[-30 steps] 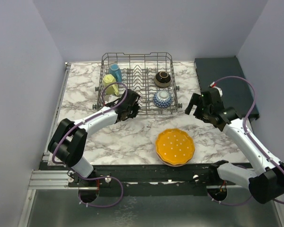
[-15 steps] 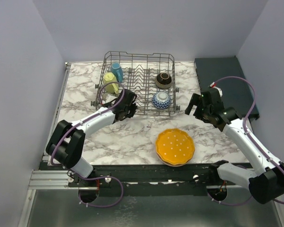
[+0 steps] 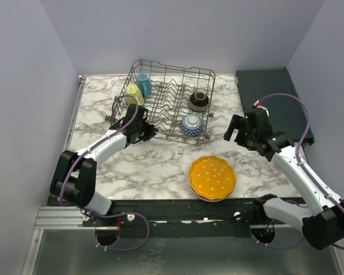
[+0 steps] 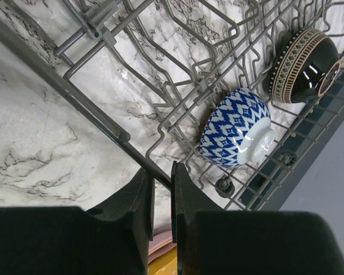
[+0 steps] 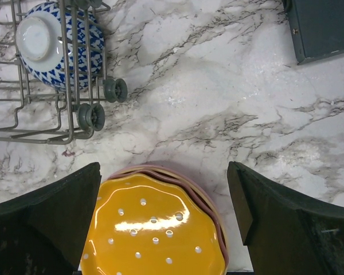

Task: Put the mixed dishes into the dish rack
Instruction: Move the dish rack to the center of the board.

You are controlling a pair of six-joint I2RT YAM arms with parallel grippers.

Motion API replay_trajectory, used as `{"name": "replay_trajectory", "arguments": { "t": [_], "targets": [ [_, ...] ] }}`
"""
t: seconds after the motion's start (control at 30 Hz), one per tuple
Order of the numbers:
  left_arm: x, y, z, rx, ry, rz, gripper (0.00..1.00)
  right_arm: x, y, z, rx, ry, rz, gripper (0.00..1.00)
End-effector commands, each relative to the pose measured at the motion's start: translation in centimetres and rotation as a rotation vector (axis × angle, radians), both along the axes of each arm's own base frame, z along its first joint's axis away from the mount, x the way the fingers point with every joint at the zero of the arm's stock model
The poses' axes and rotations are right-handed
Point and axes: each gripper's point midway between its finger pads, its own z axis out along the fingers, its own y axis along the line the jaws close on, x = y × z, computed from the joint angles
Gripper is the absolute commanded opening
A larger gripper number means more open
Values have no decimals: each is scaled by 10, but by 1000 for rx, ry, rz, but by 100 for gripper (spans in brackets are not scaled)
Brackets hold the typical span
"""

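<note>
The grey wire dish rack [image 3: 171, 136] sits skewed at the back of the marble table. It holds a blue mug [image 3: 143, 85], a yellow-green mug [image 3: 133, 94], a dark brown bowl [image 3: 199, 100] and a blue-white bowl [image 3: 191, 124]. My left gripper [image 3: 142, 129] is shut on the rack's near rim wire [image 4: 97, 114], with the blue-white bowl [image 4: 236, 134] and the dark bowl [image 4: 304, 57] beyond. The orange white-dotted plate [image 3: 212, 176] lies on a pink plate [image 5: 215, 206] at the front. My right gripper [image 3: 241, 129] is open and empty, hovering above the plates' far edge [image 5: 160, 229].
A dark flat tray [image 3: 272, 97] lies at the back right, beside the rack and next to my right arm. The rack's wheeled feet [image 5: 114, 90] stand just beyond the plates. Purple walls close in both sides.
My left gripper has moved left and back, shut on the rack's rim; the rack's near left corner has swung left with it, so the rack sits skewed. The right arm has barely moved.
</note>
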Motion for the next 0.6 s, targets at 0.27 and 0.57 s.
{"name": "replay_trajectory", "arguments": {
  "t": [0.27, 0.57],
  "targets": [
    [-17, 5, 9, -2, -100, -400, 0, -7, 7, -7, 0, 12, 81, 98],
    [-40, 34, 10, 92, -98, -413, 0, -7, 13, -8, 18, 13, 111, 98]
  ]
}}
